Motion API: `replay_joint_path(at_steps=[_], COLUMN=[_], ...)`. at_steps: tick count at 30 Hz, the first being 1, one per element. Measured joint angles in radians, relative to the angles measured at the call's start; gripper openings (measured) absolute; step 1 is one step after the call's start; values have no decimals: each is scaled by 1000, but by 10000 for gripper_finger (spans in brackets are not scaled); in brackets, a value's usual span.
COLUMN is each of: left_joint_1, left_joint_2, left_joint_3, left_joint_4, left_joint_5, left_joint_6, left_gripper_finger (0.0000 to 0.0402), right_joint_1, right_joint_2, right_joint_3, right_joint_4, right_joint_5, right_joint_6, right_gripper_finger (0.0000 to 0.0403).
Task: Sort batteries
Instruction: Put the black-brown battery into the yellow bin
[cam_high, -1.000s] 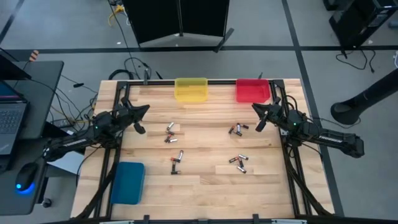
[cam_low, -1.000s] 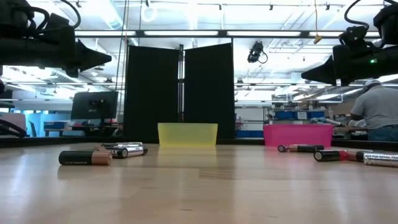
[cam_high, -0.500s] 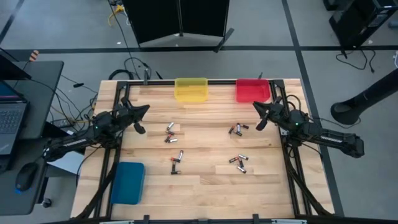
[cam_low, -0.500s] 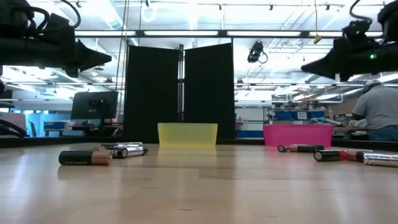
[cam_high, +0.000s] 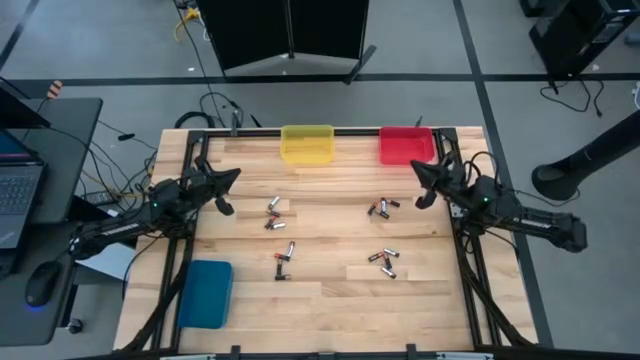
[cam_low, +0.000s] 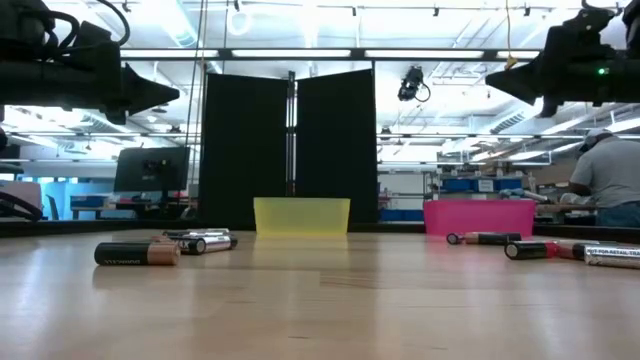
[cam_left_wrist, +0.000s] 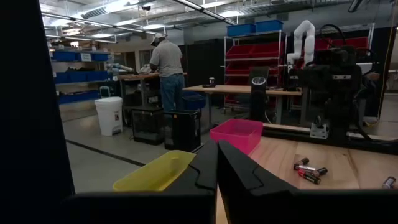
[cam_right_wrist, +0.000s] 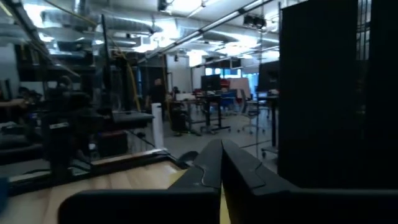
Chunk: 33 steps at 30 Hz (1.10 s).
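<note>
The batteries lie on their sides in small clusters on the wooden table: two left of centre (cam_high: 274, 212) (cam_high: 284, 258) and two right of centre (cam_high: 381, 207) (cam_high: 383, 262). My left gripper (cam_high: 232, 178) hovers shut over the table's left side and holds nothing; in the left wrist view its fingers (cam_left_wrist: 216, 155) meet. My right gripper (cam_high: 418, 170) hovers shut over the right side near the red bin, also holding nothing, its fingers (cam_right_wrist: 221, 152) together. In the low view both grippers (cam_low: 172, 97) (cam_low: 492, 80) hang high above the batteries (cam_low: 138, 254).
A yellow bin (cam_high: 307, 143) and a red bin (cam_high: 406, 146) stand at the table's far edge, a blue bin (cam_high: 205, 293) at the near left corner. Bare wood lies along the near edge. A person works at a bench beyond the table (cam_low: 606, 180).
My right gripper has risen a little and tipped its fingers upward; the low view shows it higher than before. The batteries and the bins lie where they were.
</note>
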Motion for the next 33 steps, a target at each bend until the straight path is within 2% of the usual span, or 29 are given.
replay_joint_path(at_steps=[6, 11, 14, 21, 27, 33], left_joint_1=[0, 0, 0, 0, 0, 0], left_joint_2=[0, 0, 0, 0, 0, 0], left_joint_3=[0, 0, 0, 0, 0, 0], left_joint_4=[0, 0, 0, 0, 0, 9], left_joint_5=[0, 0, 0, 0, 0, 0], left_joint_6=[0, 0, 0, 0, 0, 0], left_gripper_finger=[15, 15, 15, 15, 15, 15], right_joint_1=[47, 100, 128, 163, 200, 227], right_joint_2=[90, 195, 267, 483, 660, 779], right_joint_3=[66, 131, 187, 376, 553, 651], right_joint_4=[-66, -76, -104, -383, -671, -901], right_joint_5=[-7, -114, -80, 29, 32, -4], right_joint_6=[1, -98, -60, 100, 283, 364], right_gripper_finger=[7, 7, 7, 15, 31, 37])
